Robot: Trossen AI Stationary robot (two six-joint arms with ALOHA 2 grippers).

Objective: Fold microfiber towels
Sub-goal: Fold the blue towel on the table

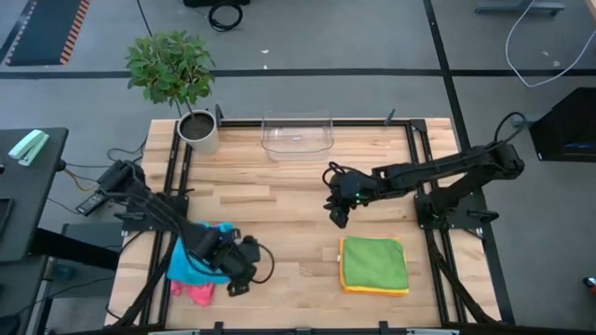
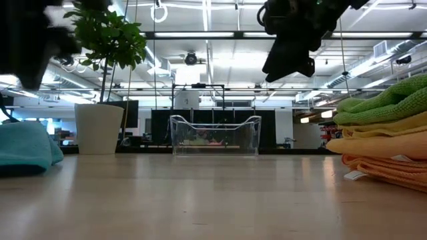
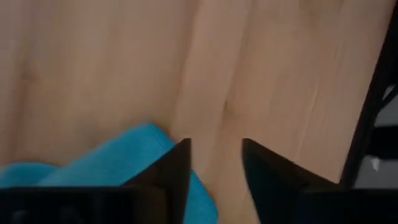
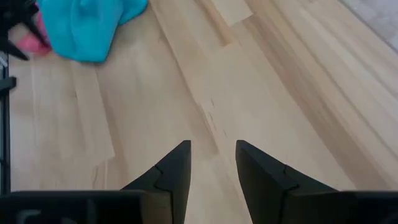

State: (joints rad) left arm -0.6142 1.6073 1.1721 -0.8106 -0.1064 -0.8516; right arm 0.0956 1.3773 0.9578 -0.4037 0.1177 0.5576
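While the left gripper (image 1: 237,270) is covering much of the blue towel (image 1: 186,265) and pink towel (image 1: 197,293) at lower left, its fingers are standing apart, empty. The right gripper (image 1: 339,216) is hovering mid-frame, parted, holding nothing. The low view is revealing orange layers under the green towel (image 1: 374,263).

No text, label, brand, number or sign can be read in any of the views. A small pale tag pokes out of the folded towel stack (image 2: 383,137) in the low view, but it is too small to read.
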